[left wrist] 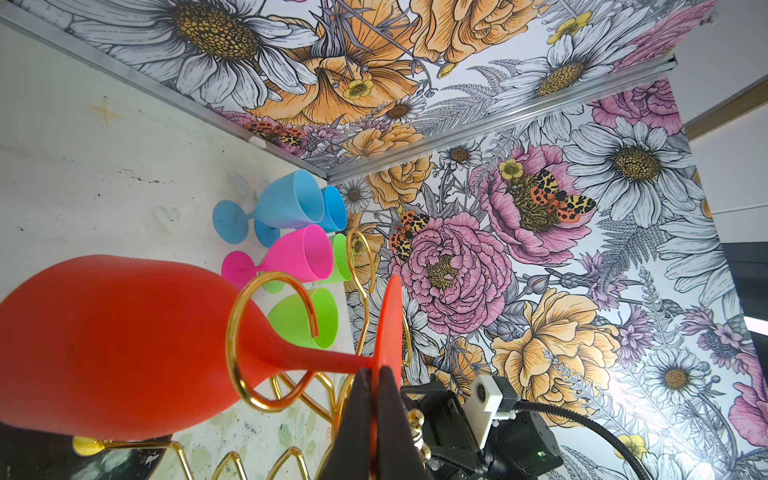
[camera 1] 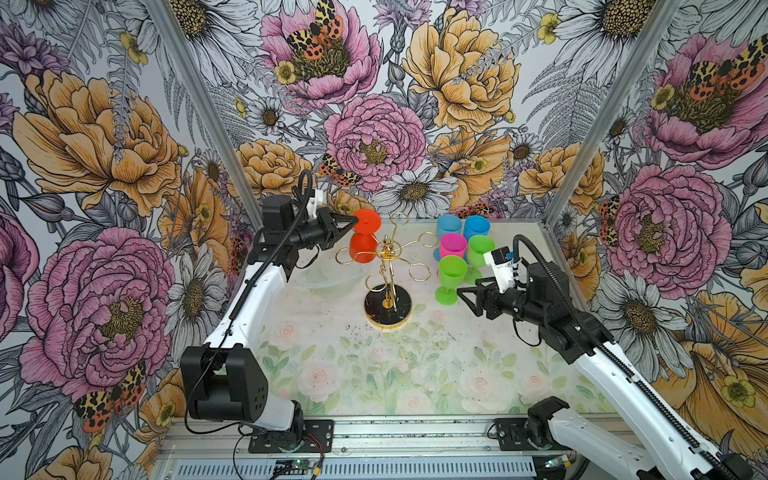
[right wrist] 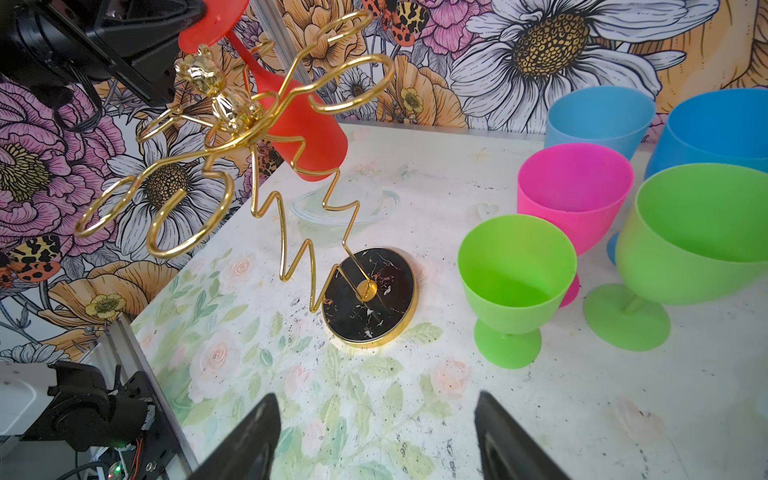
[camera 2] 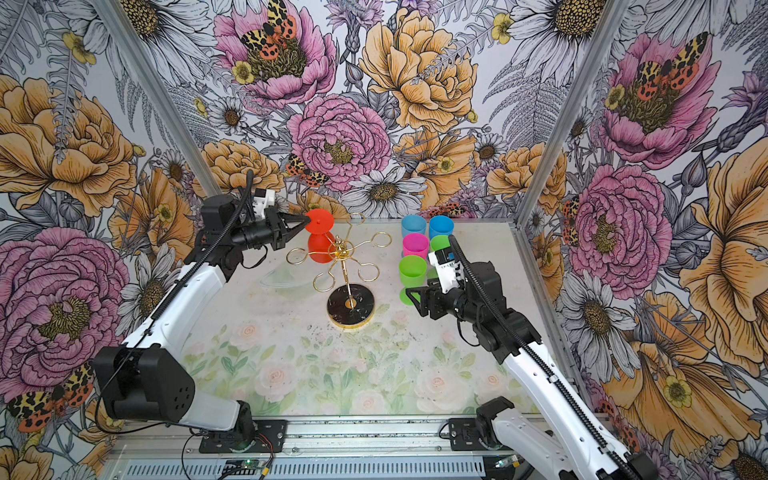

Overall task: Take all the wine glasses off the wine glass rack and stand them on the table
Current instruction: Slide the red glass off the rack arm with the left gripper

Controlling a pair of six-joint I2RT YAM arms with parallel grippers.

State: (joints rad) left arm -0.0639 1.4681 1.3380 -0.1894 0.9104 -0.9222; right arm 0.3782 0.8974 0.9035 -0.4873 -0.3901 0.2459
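1. Red glass (camera 1: 363,247) hangs upside down on the gold rack (camera 1: 388,253), at about 10 o'clock from the rack's hub in both top views. Its bowl is down and its foot up, with the long axis near upright.
2. Left claw (camera 1: 353,223) reaches in from 9 o'clock and is clenched on the rim of the foot. The left wrist view shows its fingers (left wrist: 361,399) pinching the thin disc edge-on.
3. Stem runs through one curled loop (left wrist: 249,332), between foot and bowl. Which way the loop's gap faces is unclear.
4. Right claw (camera 1: 461,295) is spread and empty at 4 o'clock from the hub, just beside a green glass (camera 1: 451,278) and well apart from the red one.
5. Left arm is nearer. The stem likely must slide sideways out of the gap, kept upright.
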